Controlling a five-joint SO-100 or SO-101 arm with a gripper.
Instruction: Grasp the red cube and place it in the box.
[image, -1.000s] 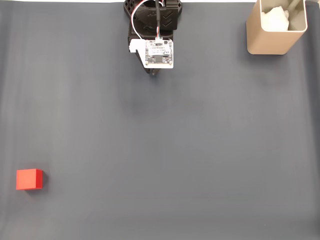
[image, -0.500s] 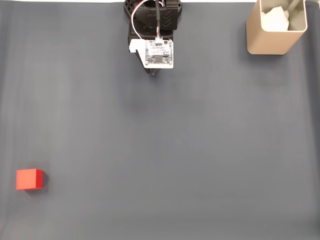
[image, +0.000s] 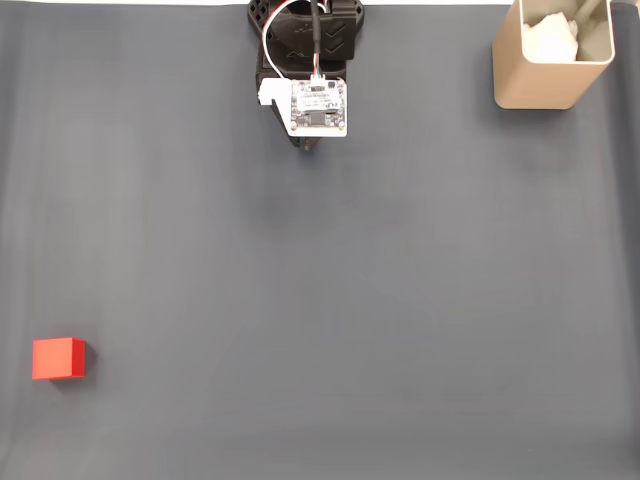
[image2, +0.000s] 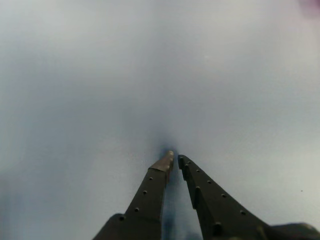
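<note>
My gripper (image2: 175, 158) sits near the far edge of the desk (image: 380, 280) in the fixed view, tucked under my wrist's white circuit board (image: 319, 106). In the wrist view its two dark fingers (image2: 150, 192) run up from the bottom edge and nearly meet at the tips, with only a thin slit between them and nothing held there. The tips hang just above the blurred grey surface of the desk.

The red cube (image: 58, 359) lies well apart from my gripper, far off toward the lower left corner of the fixed view, resting flat on the desk. The box (image: 545, 80) stands upright to the right of my gripper in that view, at the top right corner, with something white (image: 553, 38) inside it.
</note>
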